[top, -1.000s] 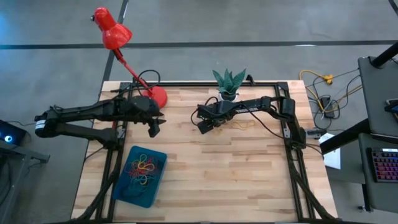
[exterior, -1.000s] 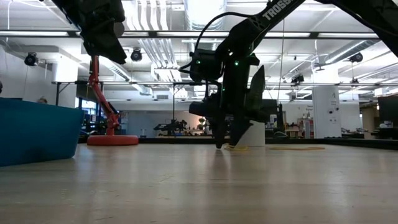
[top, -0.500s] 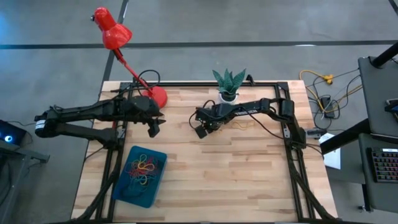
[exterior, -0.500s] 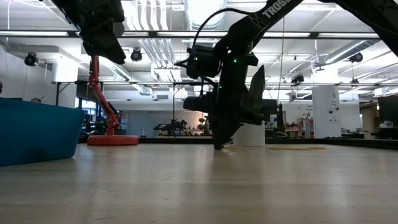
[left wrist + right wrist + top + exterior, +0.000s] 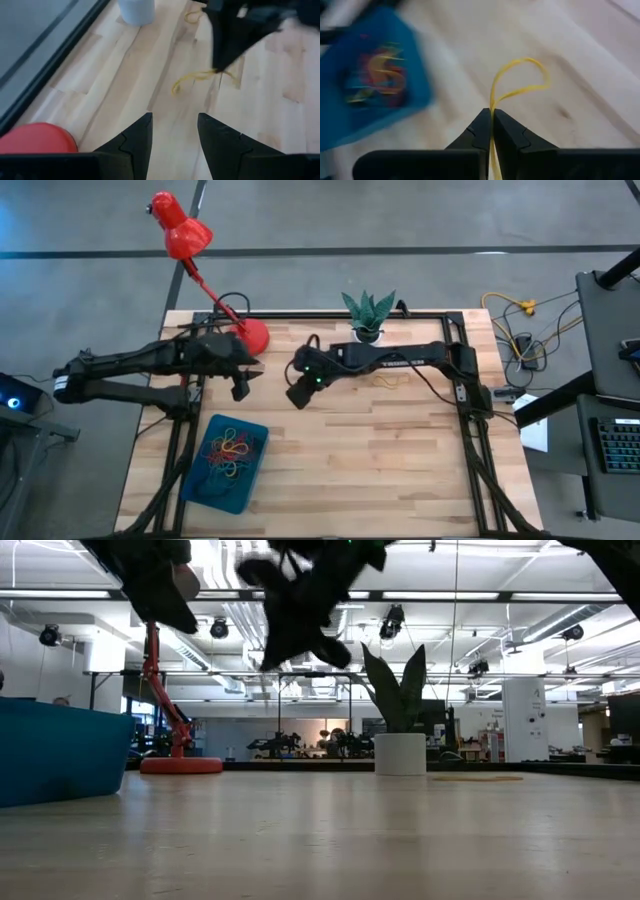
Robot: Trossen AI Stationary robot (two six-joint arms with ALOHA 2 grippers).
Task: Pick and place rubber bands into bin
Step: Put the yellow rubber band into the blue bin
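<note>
Overhead looks down; low camera level (table-top); both share lamp, seemingly.

Right arm reaches across the table from its right edge toward the centre, held above the surface. Right gripper has its fingers pressed together, pinching a yellow rubber band that loops out past the fingertips. Left arm extends from the left edge, lifted off the surface; left gripper has fingers parted, nothing between them.
</note>
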